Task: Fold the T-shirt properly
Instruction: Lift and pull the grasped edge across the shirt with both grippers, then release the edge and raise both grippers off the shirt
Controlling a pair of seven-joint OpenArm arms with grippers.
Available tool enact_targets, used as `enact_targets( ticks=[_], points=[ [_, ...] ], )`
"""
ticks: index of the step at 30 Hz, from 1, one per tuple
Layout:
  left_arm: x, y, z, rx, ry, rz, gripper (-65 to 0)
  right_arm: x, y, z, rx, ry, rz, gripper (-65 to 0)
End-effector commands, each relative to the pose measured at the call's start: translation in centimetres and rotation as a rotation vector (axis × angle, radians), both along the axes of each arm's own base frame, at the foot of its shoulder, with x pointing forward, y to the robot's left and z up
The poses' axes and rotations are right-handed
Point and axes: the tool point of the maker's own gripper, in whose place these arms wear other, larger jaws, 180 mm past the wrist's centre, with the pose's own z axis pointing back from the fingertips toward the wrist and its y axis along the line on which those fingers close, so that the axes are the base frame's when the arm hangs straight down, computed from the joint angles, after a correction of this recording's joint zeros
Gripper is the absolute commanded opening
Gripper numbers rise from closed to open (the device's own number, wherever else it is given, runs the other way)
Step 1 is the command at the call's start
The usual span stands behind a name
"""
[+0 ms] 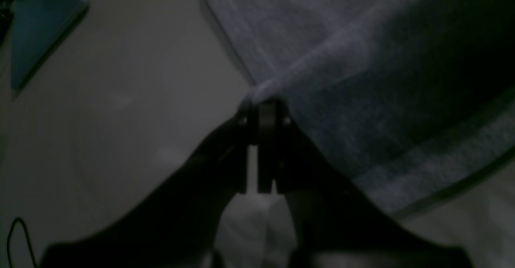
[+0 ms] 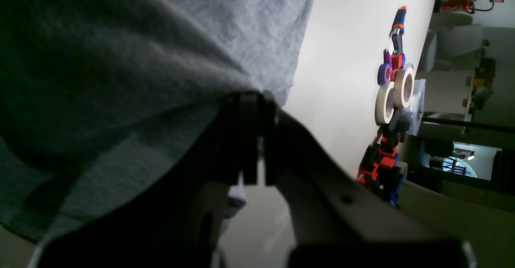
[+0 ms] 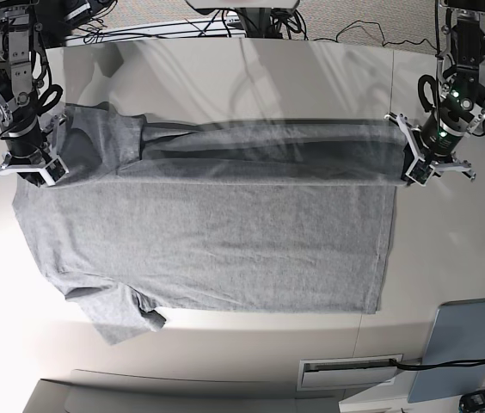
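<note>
— Tape rolls (image 2: 394, 93) and red and blue toys (image 2: 380, 167) sat at the table (image 3: 251, 73) edge; only our right wrist view showed them. Where was the T-shirt (image 3: 217, 241)?

— Partly lifted off the table. Our left gripper (image 3: 421, 159) and right gripper (image 3: 29, 163) each pinched its far edge tight.

— The left wrist view was dark, and our fingertips pinched the cloth.

Both arms reach down from the far edge of the counter, well apart. The left gripper (image 3: 420, 165) is clamped on the T-shirt's (image 3: 208, 241) hem corner; the right gripper (image 3: 32, 163) is pinched on its shoulder edge.
</note>
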Motion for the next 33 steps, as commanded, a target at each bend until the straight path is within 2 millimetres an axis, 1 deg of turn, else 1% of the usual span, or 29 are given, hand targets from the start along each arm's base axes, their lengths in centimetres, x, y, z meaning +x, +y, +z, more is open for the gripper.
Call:
enact_targets(
  ticks=[1, 6, 10, 21, 25, 26, 27, 28, 30, 31, 32, 33],
  points=[
    [0.8, 0.3, 1.4, -0.008, -0.045, 0.0, -65.0, 0.7, -0.5, 1.3, -0.024, -0.038, 0.002, -65.0],
    [1.7, -0.3, 2.2, -0.026, -0.064, -0.027, -65.0, 0.7, -0.5, 1.3, -0.024, -0.037, 0.001, -65.0],
    [2.6, -0.3, 2.9, -0.021, -0.083, -0.029, -65.0, 0.6, -0.6, 1.3, -0.027, -0.033, -0.005, -65.0],
    [2.6, -0.3, 3.0, -0.023, -0.085, -0.029, -65.0, 0.6, -0.5, 1.3, -0.02, -0.035, -0.004, -65.0],
    [2.7, -0.6, 3.2, -0.057, -0.088, -0.026, -65.0, 0.6, -0.4, 1.3, -0.01, -0.036, -0.004, -65.0],
    [2.7, -0.6, 3.2, -0.06, -0.088, -0.025, -65.0, 0.7, -0.4, 1.3, -0.01, -0.037, -0.003, -62.7],
    [2.7, -0.6, 3.2, -0.06, -0.088, -0.025, -65.0, 0.7, -0.4, 1.3, -0.01, -0.042, -0.004, -57.8],
    [2.7, -0.6, 3.2, -0.06, -0.09, -0.023, -61.8, 0.8, -0.5, 1.5, -0.01, -0.05, -0.009, -53.4],
    [2.8, -0.3, 3.3, -0.058, -0.098, -0.006, -50.0, 0.9, -0.7, 1.9, -0.012, -0.076, -0.025, -47.4],
    [2.9, -0.2, 3.4, -0.059, -0.102, 0.003, -44.8, 1.0, -0.9, 2.0, -0.013, -0.086, -0.032, -46.2],
    [2.9, -0.1, 3.4, -0.058, -0.105, 0.008, -41.0, 1.0, -0.9, 2.1, -0.013, -0.09, -0.034, -46.1],
    [3.0, 0.0, 3.4, -0.058, -0.106, 0.013, -38.9, 1.0, -0.9, 2.1, -0.012, -0.09, -0.034, -46.1]
  ],
)
